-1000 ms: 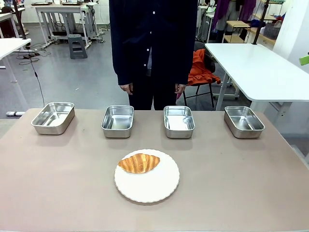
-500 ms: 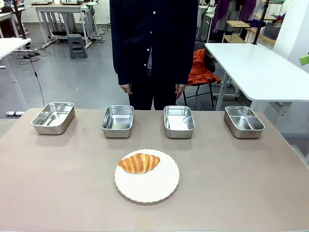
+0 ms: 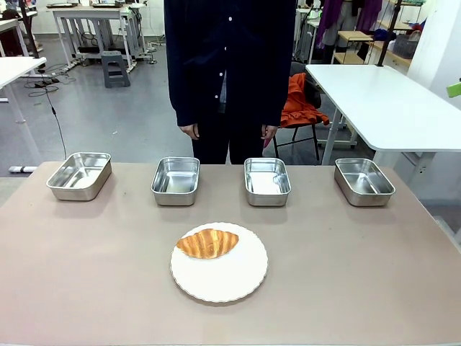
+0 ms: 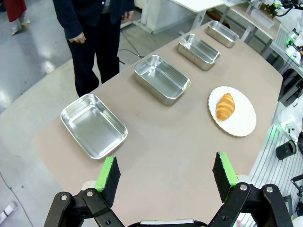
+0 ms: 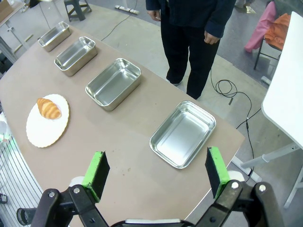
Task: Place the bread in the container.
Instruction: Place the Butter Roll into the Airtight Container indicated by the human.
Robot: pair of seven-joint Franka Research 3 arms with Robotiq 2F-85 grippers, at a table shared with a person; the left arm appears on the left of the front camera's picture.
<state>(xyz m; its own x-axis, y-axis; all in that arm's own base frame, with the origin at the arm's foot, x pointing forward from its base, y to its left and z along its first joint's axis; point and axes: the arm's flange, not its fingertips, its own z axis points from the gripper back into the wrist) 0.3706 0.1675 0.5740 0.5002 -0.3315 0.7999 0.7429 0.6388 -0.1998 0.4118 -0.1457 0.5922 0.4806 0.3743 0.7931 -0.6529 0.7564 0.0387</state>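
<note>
The bread point(image 3: 207, 243), a golden-brown croissant, lies on a round white plate point(image 3: 230, 277) at the table's near middle; it also shows as the bread point(image 4: 225, 105) and the bread point(image 5: 49, 108) in the wrist views. Several identical steel pans stand in a row at the far side, so I cannot tell which one is the container point(image 3: 176, 180). My left gripper point(image 4: 165, 176) hangs open high up on the left, short of the pans. My right gripper point(image 5: 156, 176) is open high up on the right, short of the pans. Both are empty.
A person point(image 3: 229, 72) in dark clothes stands at the far edge behind the middle pans, hands down at the sides. Other pans sit at the far left point(image 3: 79, 175) and far right point(image 3: 364, 181). A white table point(image 3: 389, 101) stands beyond on the right.
</note>
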